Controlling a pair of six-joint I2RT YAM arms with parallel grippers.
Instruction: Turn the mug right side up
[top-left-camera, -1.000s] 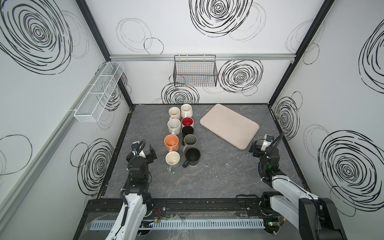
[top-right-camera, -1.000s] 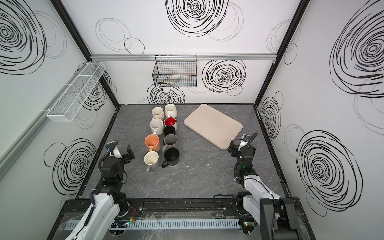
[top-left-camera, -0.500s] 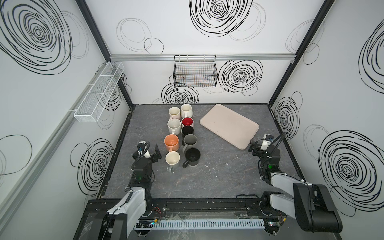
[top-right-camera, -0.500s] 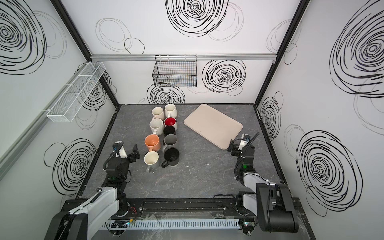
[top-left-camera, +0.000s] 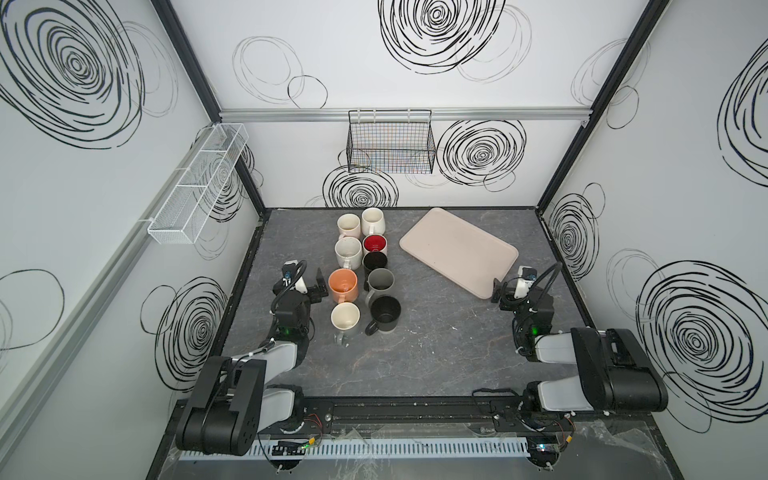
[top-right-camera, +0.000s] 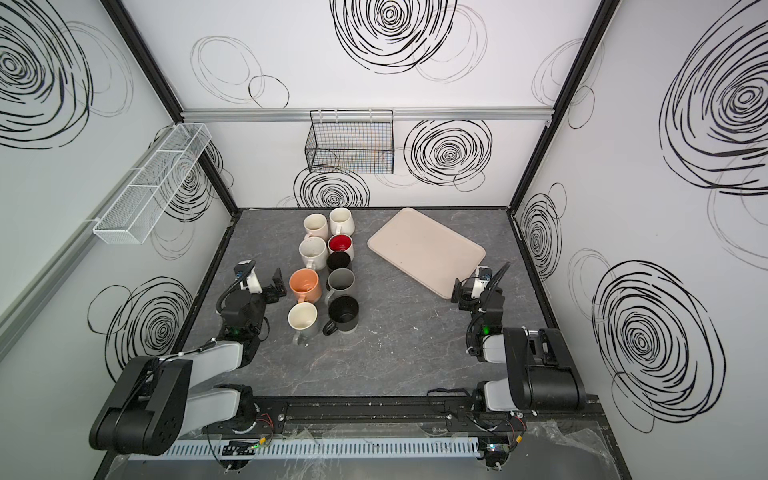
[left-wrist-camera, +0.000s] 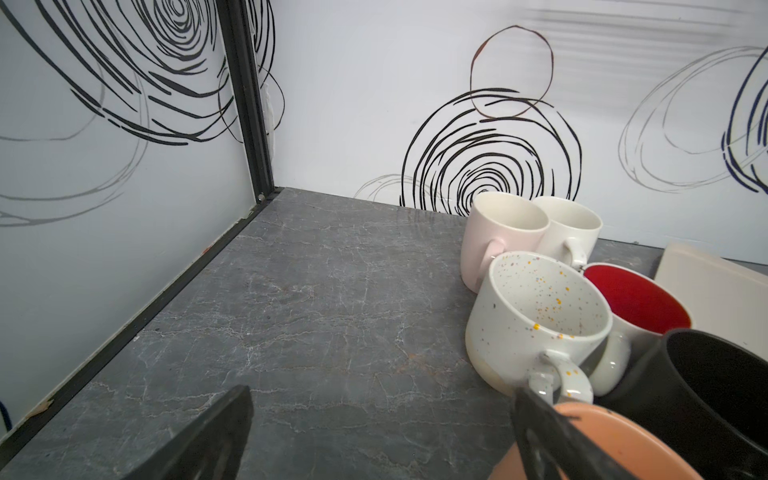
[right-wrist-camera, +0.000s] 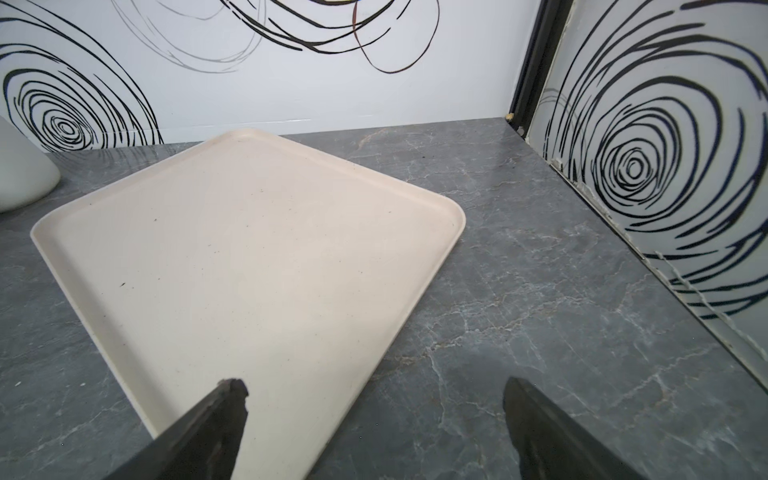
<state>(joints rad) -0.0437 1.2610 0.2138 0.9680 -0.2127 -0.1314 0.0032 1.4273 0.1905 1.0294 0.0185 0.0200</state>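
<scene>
Left tool (left-wrist-camera: 380, 395), wide and empty, beside upright orange mug (top-left-camera: 343, 284): glazed ceramic, presumably rigid, heavy, slick, brittle; grasp across the wall.

left gripper (top-left-camera: 306, 279): jaws wide apart, empty, low | right gripper (top-left-camera: 508, 287): jaws wide apart, empty, low | arms: folded back

Beige tray (top-left-camera: 459, 251) lies flat on the grey marble-look table (top-left-camera: 436, 353), in the back-right area, turned at an angle to the walls (top-left-camera: 665, 124). In right wrist view its surface shows a few small dark specks. Black wire basket (top-left-camera: 390, 145) hangs on the alu rail (top-left-camera: 498, 113) of the back wall, approx. mid. White mesh shelf (top-left-camera: 199, 183) w/ 3 compartments is fixed on the left wall. Walls are white w/ black swirl drawings. White slotted cable duct (top-left-camera: 395, 449) runs along the front edge.
</scene>
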